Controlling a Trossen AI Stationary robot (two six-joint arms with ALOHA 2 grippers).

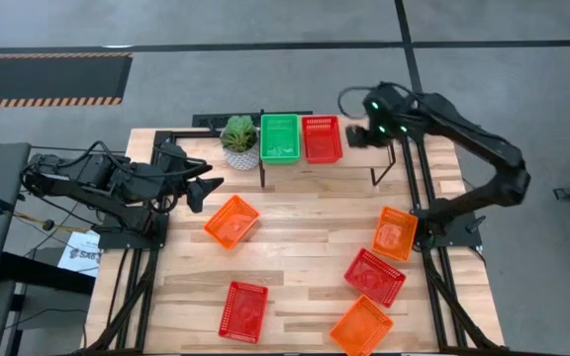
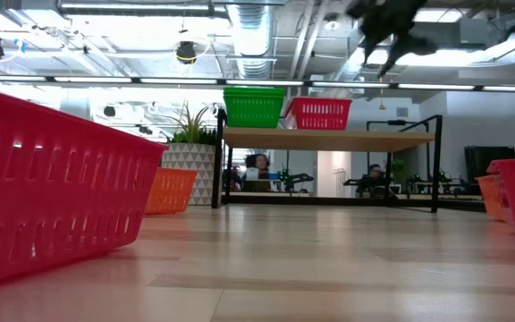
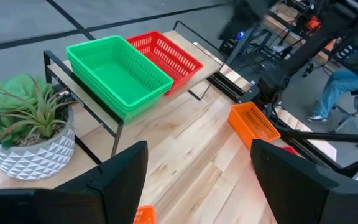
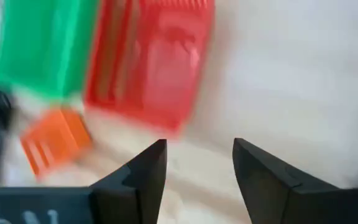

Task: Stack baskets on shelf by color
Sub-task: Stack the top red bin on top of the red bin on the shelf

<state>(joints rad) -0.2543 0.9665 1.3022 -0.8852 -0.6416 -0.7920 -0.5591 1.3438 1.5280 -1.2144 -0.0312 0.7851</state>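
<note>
Green basket [image 1: 279,137] and red basket [image 1: 322,137] were placed on shelf [image 1: 414,148]; five baskets were left on worktop [image 1: 295,247], both jaws released, empty.

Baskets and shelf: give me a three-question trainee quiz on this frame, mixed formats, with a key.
1. True or false: a green basket and a red basket sit side by side on the shelf.
2. How many orange baskets lie on the table? A) one B) two C) three
3. Fill in: the right gripper hovers over the shelf's bare end, fingers ____.

Key:
1. True.
2. C.
3. Open; the left gripper waits, open, by the plant.
</note>
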